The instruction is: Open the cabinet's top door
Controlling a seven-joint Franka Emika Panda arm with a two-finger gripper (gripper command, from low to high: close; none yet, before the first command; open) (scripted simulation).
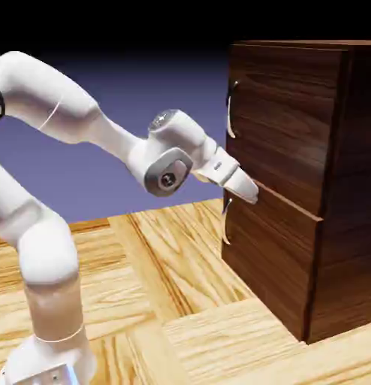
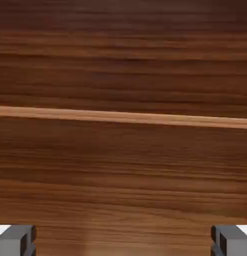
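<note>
Top door [image 1: 286, 124]: probably stiff, hinged; best gripped by its slim curved handle [image 1: 232, 110]. Claw [image 2: 123, 241] spread, empty.

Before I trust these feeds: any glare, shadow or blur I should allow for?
Exterior view: glare washes out the arm; the cabinet's side sinks into shadow. Hand view: wood grain looks soft, and the top edge is darker.
</note>
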